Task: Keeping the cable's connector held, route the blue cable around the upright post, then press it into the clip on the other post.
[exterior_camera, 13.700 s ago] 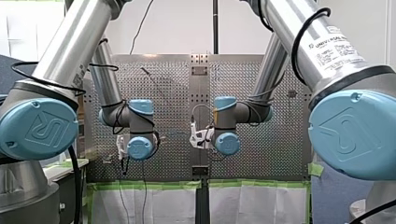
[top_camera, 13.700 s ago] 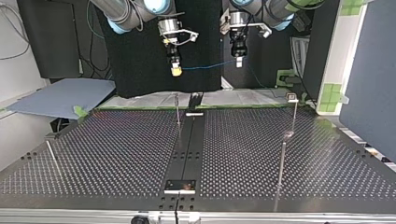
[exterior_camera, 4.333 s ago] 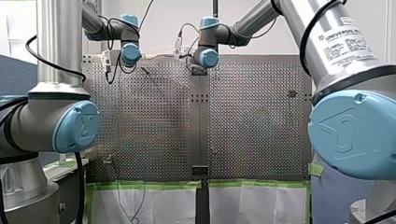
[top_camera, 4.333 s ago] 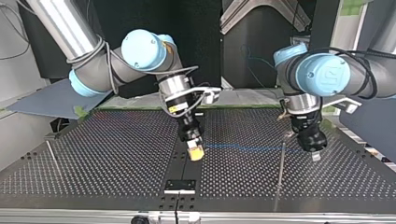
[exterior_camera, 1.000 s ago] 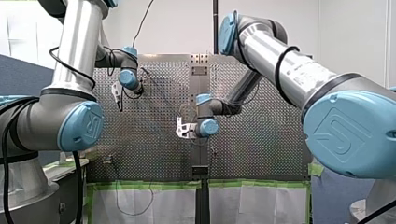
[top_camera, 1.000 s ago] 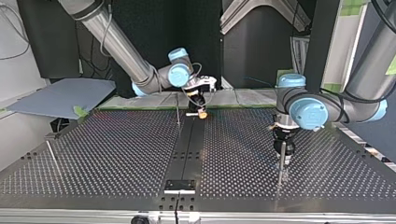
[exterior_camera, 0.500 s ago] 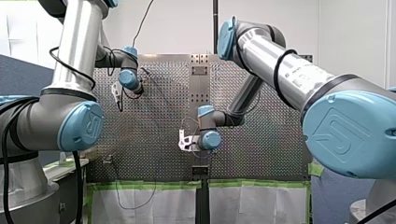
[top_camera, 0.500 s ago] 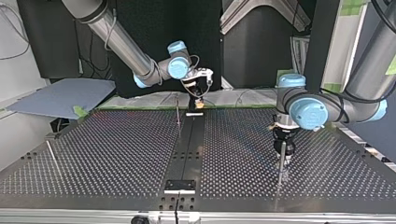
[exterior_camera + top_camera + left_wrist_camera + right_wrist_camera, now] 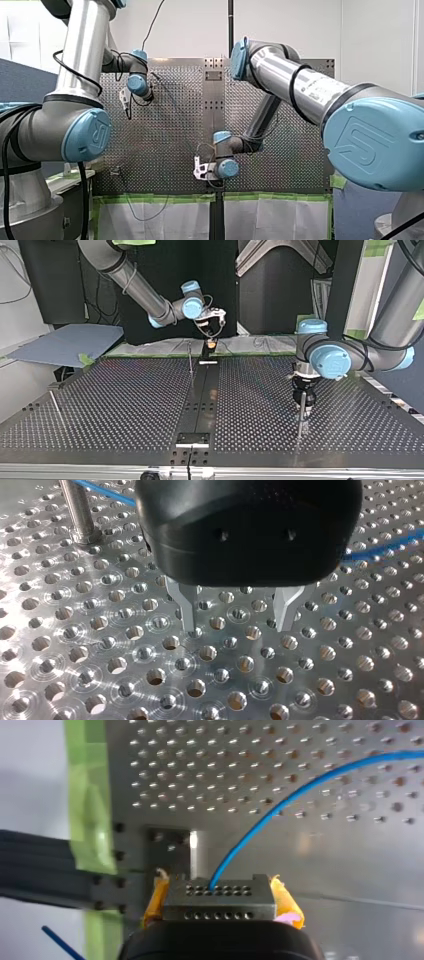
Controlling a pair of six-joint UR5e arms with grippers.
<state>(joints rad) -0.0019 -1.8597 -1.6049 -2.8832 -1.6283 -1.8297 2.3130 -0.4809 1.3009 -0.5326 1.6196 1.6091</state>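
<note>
In the right wrist view my right gripper (image 9: 220, 906) has its yellow pads (image 9: 156, 902) shut on a grey metal connector (image 9: 220, 896). The blue cable (image 9: 300, 790) leaves the connector and runs out over the perforated table. In the top view my right gripper (image 9: 211, 343) hangs at the table's far edge, beside a thin upright post (image 9: 190, 359). My left gripper (image 9: 237, 627) stands open just above the table with nothing between its metal fingers (image 9: 186, 607). The blue cable (image 9: 380, 550) runs behind it, past a steel post (image 9: 77, 510).
In the top view a tall post (image 9: 301, 427) stands right in front of my left gripper (image 9: 303, 407). Behind it is another post with a clip head (image 9: 313, 345), and a leaning rod (image 9: 56, 409) stands at the left. A dark centre strip (image 9: 200, 400) splits the table.
My right gripper has carried the connector back to the table's far edge in the top view, lower in the front view. My left arm has not moved.
</note>
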